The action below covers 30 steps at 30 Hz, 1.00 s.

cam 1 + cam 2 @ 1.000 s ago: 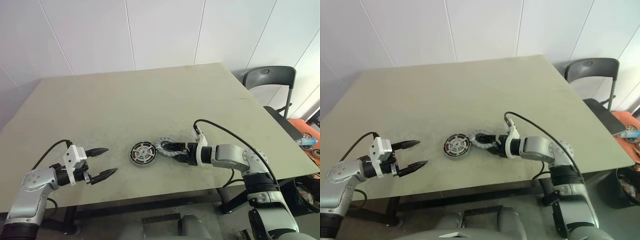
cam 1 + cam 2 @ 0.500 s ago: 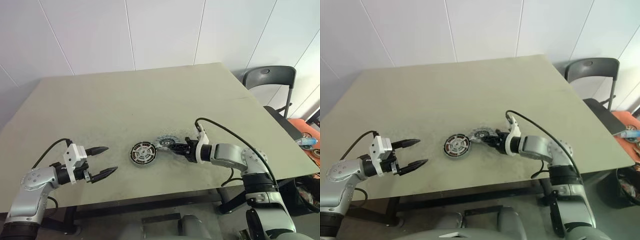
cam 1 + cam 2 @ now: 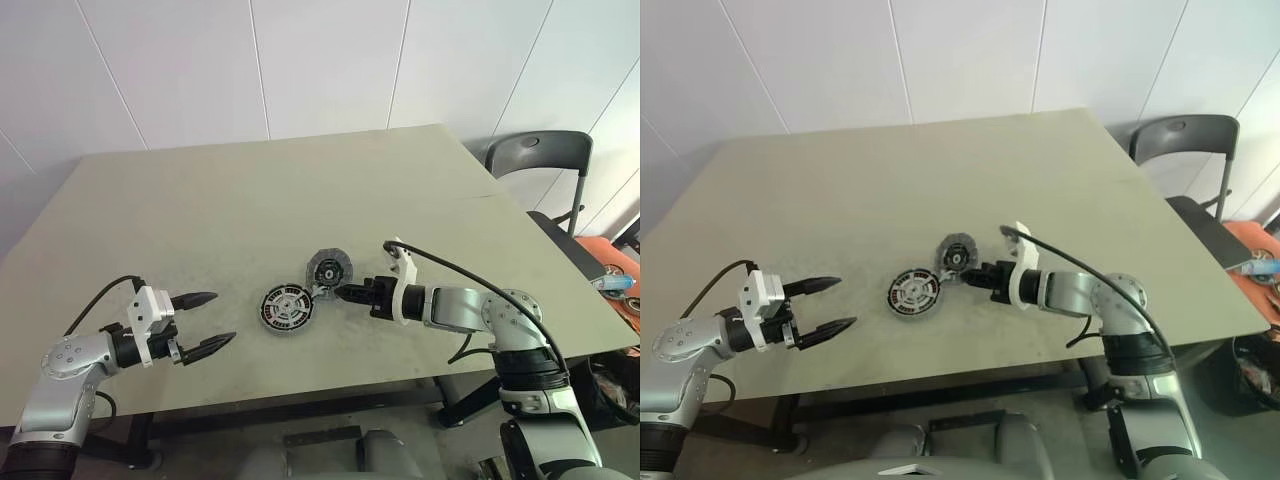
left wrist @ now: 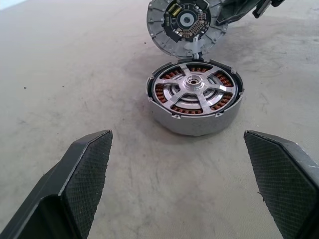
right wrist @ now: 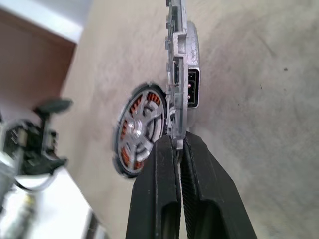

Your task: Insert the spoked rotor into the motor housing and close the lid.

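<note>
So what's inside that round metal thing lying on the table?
Inside the motor housing sits the spoked rotor, its silvery spokes meeting at a central hub, with copper windings visible in the gaps. Whatever lies beneath the rotor is covered. The right gripper holds the lid upright beside it.

The table point(image 3: 250, 190) had a plain, dull olive-beige top with faint scuffs and dark smudges near its front middle. The housing point(image 3: 288, 309) lay flat on it toward the front edge, open face up, with copper windings showing between the silvery spokes of the rotor point(image 4: 195, 91) seated inside. The lid point(image 3: 329, 270) stood on edge just behind and to the right of the housing, its lower rim close to the housing's rim.
</note>
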Tool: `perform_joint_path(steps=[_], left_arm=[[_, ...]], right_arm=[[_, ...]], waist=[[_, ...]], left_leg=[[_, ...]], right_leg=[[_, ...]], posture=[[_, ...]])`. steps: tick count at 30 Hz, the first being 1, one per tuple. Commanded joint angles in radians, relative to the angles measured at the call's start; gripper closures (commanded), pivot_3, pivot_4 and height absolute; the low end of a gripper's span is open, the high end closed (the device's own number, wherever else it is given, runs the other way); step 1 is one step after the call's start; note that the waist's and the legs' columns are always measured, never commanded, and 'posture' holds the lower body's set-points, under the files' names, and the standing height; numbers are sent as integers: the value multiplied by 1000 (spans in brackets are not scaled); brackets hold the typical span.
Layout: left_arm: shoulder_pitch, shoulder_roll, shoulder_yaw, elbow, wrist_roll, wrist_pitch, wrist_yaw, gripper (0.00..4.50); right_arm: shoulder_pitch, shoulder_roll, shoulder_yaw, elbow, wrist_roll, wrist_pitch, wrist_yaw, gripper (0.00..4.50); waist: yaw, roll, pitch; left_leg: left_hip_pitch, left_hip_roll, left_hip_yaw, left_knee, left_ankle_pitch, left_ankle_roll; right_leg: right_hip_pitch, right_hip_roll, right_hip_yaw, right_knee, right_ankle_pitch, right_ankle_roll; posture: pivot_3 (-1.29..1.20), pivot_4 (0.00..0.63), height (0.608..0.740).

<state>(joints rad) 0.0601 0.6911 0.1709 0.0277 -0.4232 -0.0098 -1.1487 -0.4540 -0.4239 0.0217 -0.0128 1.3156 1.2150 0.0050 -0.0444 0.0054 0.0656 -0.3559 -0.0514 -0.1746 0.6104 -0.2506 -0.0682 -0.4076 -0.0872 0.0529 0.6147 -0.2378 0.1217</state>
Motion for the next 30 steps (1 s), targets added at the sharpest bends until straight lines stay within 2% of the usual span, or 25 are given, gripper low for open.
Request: perform_joint_path(steps=[1, 9, 18, 27, 30], left_arm=[[-22, 5, 5, -6, 3, -13, 1, 0], [-26, 3, 4, -5, 6, -13, 6, 0], [-33, -1, 2, 2, 9, -16, 10, 0], [-30, -4, 0, 7, 19, -20, 12, 0], [-31, -5, 0, 8, 22, -19, 12, 0]], right_arm=[[-24, -20, 68, -104, -103, -14, 141, 4474], [-66, -20, 122, -131, -310, -88, 307, 4474], [-122, 3, 133, -89, -488, -162, 406, 4474], [-123, -3, 195, -127, -662, -253, 494, 4474], [-131, -33, 265, -124, -782, -343, 529, 4474]], waist=[[0, 0, 0], [0, 0, 0], [2, 0, 0], [4, 0, 0], [3, 0, 0]], left_leg=[[0, 0, 0, 0, 0, 0], [0, 0, 0, 0, 0, 0], [-1, 0, 0, 0, 0, 0], [-1, 0, 0, 0, 0, 0], [-1, 0, 0, 0, 0, 0]], right_leg=[[0, 0, 0, 0, 0, 0], [0, 0, 0, 0, 0, 0], [0, 0, 0, 0, 0, 0], [0, 0, 0, 0, 0, 0], [0, 0, 0, 0, 0, 0]], posture=[[0, 0, 740], [0, 0, 740], [0, 0, 740], [0, 0, 740], [0, 0, 740]])
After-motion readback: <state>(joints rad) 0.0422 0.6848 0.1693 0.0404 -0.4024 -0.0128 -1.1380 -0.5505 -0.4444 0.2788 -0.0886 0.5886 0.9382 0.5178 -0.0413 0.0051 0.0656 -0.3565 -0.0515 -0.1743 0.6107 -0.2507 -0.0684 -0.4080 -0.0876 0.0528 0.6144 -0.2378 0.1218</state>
